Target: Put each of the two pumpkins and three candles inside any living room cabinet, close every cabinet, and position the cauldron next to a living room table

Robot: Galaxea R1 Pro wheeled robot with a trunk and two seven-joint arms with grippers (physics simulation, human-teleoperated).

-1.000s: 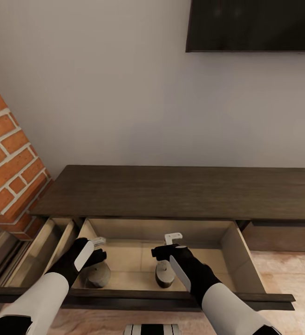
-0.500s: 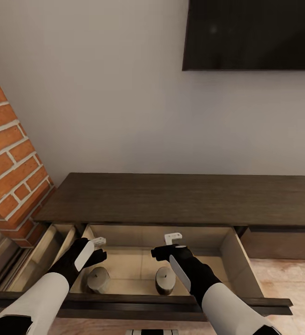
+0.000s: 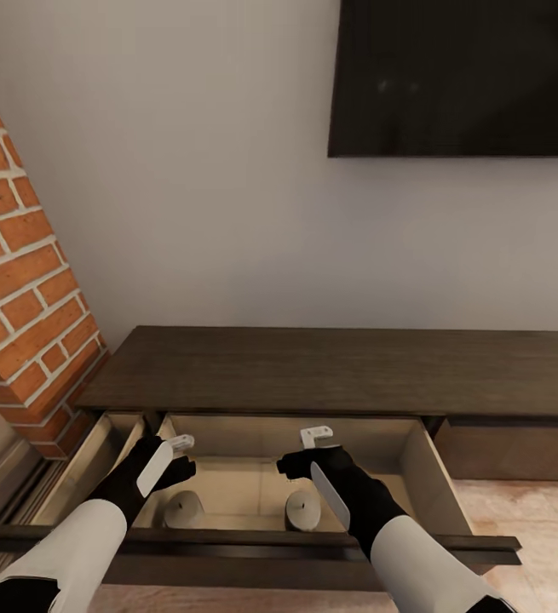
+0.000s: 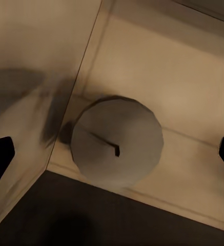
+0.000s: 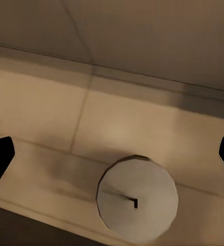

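Two stubby grey-brown candles (image 3: 184, 509) (image 3: 302, 509) stand in the open beige-lined drawer of the low dark-brown wooden cabinet (image 3: 330, 370), lower centre. The left gripper (image 3: 176, 451) and right gripper (image 3: 308, 449) hang above them, both spread wide and empty.

The cabinet (image 3: 330, 366) stands against the wall (image 3: 202, 170), with the brick fireplace (image 3: 23, 281) at its left end and a screen (image 3: 457, 77) on the wall above its right half. Its drawer (image 3: 428, 464) is pulled out toward the robot, and two candles stand upright in it near the front edge, well apart: one (image 3: 183, 509) at the left, the other (image 3: 302, 509) toward the middle. The left gripper (image 3: 176, 453) hangs above the left candle, the right gripper (image 3: 306, 449) above the other.
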